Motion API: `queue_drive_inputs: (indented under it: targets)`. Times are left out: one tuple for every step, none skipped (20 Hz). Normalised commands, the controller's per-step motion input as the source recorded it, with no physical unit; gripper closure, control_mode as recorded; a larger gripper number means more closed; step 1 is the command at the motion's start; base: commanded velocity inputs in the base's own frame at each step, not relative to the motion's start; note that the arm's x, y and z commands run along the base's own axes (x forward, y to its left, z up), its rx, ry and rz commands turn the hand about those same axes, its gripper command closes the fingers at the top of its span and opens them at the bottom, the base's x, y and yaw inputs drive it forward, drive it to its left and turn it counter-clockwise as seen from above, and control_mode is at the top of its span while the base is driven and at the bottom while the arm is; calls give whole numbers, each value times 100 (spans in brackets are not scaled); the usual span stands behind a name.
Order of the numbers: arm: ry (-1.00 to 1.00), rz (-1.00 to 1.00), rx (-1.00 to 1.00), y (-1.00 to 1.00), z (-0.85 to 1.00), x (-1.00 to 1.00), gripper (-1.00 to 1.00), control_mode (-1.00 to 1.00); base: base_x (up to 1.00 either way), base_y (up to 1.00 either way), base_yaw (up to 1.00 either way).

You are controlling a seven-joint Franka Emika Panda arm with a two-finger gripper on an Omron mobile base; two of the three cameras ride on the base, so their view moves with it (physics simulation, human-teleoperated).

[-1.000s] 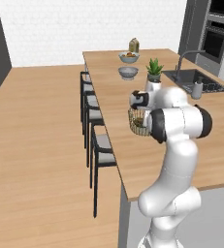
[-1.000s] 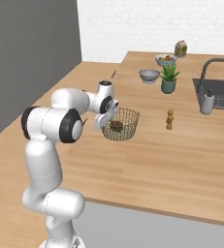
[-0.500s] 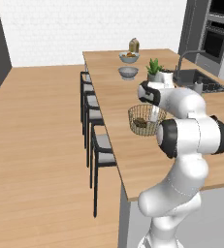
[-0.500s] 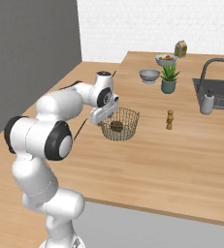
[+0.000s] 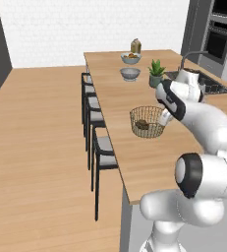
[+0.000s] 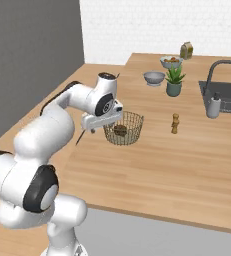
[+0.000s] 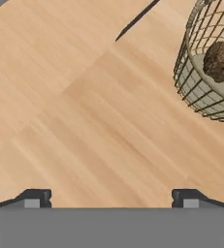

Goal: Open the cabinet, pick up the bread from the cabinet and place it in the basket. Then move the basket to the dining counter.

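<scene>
— Where is the bread (image 7: 220,60)?
— In the basket (image 5: 148,122), on the dining counter (image 5: 134,162).
— And around it?
— 2 bowls (image 5: 130,74) and a plant (image 5: 156,73) behind; stools (image 5: 103,147) along the left edge; the gripper (image 7: 108,197) just beside the basket.

— Where are my base cameras?
— Behind the arm, left and right, looking forward and down; both share the dining counter (image 5: 120,88) and basket (image 6: 123,128).
— And my hand camera?
— Close above the wood, basket (image 7: 208,63) at its edge.
</scene>
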Motion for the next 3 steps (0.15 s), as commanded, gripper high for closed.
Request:
queue_drive_inputs:
  targets:
    - [-3, -39, 14, 4, 18, -100, -100, -100, 0, 0, 0]
    - [-4, -40, 13, 9, 14, -100, -100, -100, 0, 0, 0]
    - [-3, -41, 13, 12, 11, -100, -100, -100, 0, 0, 0]
